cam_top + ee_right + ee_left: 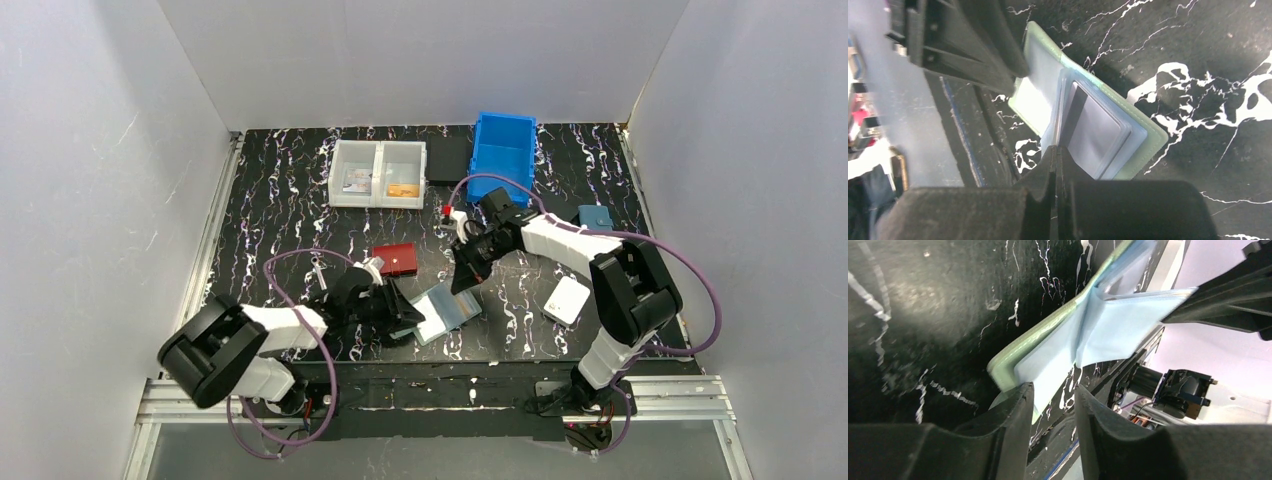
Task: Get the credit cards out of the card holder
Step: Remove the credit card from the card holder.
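Left fingers [1013,412], slightly parted (visible gap), sit at a corner of the sage-green folding card holder [1002,374]; right fingers [1045,172] are pinched shut on its pale-blue inner leaf [1128,315].

Walls [420,60]: plain white panels on left, back and right.
Table [270,200]: black top, white and purple marbled veins.
Rails [680,395]: aluminium, along near and left edges.
Light: even, bright, soft shadows.

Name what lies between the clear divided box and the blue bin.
A black square pad lies flat between the clear divided box and the blue bin; the top view shows it.
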`<move>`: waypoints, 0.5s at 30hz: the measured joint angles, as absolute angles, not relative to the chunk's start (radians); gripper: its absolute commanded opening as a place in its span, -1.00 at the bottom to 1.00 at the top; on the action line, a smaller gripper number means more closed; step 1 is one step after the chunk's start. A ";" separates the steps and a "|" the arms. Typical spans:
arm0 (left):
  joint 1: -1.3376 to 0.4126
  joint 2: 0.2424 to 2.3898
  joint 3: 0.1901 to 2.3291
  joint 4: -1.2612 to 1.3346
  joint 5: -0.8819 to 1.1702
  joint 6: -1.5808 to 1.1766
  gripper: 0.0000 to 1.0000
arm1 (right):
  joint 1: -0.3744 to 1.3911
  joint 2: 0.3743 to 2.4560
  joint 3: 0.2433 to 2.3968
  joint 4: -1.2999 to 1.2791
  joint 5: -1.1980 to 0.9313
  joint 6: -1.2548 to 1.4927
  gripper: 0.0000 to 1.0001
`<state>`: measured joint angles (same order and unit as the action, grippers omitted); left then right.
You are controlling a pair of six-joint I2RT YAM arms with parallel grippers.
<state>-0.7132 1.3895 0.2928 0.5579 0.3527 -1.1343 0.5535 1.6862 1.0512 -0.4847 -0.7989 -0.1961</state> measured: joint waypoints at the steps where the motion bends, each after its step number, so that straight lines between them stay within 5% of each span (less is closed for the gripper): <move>1: -0.707 1.361 0.280 0.550 0.352 -1.134 -0.15 | 0.574 1.687 1.071 -0.500 -0.759 -0.198 -0.97; 8: -0.680 1.101 0.208 0.515 0.351 -1.138 -0.10 | 0.820 1.696 1.164 -0.544 -0.467 -0.186 -0.97; 15: -0.676 1.044 0.154 0.505 0.351 -1.190 -0.07 | 0.890 1.752 1.203 -0.543 -0.417 -0.127 -0.97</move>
<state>-0.6758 1.0435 0.1537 0.5049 0.3508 -1.1902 0.8898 1.7521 1.2026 -0.5435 -0.4171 -0.1267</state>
